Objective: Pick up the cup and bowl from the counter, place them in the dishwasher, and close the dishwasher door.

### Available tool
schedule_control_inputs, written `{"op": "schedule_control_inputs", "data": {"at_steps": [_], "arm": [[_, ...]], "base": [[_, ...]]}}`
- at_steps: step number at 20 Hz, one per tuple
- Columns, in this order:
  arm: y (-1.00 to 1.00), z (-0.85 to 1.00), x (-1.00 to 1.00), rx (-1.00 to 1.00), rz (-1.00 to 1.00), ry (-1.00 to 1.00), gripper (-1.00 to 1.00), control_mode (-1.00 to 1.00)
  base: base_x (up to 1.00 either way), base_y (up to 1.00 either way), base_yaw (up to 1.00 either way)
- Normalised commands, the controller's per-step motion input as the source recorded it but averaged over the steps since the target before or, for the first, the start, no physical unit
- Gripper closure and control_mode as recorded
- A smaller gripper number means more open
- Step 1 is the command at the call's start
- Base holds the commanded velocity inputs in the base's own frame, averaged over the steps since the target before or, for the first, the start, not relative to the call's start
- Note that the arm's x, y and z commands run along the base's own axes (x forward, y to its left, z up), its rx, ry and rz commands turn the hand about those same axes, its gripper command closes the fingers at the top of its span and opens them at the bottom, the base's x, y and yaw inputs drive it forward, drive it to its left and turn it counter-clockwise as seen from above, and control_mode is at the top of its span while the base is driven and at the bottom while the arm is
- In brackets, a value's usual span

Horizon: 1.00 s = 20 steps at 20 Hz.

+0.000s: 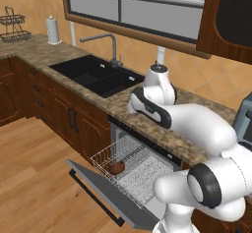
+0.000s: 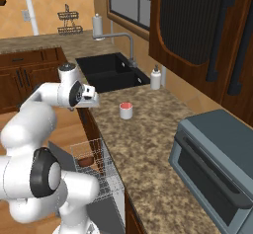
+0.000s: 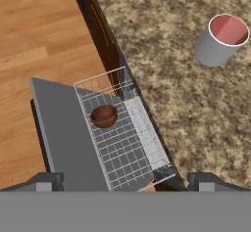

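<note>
From the left base view, the small round dark brown bowl (image 1: 117, 167) sat in the white wire rack (image 1: 132, 164) of the dishwasher (image 1: 147, 151), over the flat grey pull-down door (image 1: 101, 190).

From the right base view, the small white cup with a pink inside (image 2: 126, 110) stood upright on the speckled brown stone counter (image 2: 148, 144), near the gripper (image 2: 94, 97).

In the hand view, the gripper's fingertips (image 3: 43, 181) were spread wide and held nothing. The bowl (image 3: 104, 116) lay below in the rack (image 3: 122, 138), and the cup (image 3: 221, 40) stood well apart on the counter (image 3: 196, 108).
</note>
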Motion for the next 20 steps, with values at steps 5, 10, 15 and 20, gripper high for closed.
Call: {"op": "schedule_control_inputs", "data": {"at_steps": [5, 10, 15, 20], "arm": [[-0.34, 0.00, 0.33, 0.00, 0.00, 0.13, -1.00, -1.00], [-0.25, 0.02, 0.33, 0.00, 0.00, 0.02, -1.00, -1.00], [-0.32, -0.01, 0.56, -0.01, 0.00, 0.00, -1.00, -1.00], [-0.24, -0.08, 0.74, 0.00, 0.01, 0.00, -1.00, -1.00]], "base": [[0.00, 0.00, 0.00], [0.00, 0.00, 0.00], [0.00, 0.00, 0.00], [0.00, 0.00, 0.00]]}}
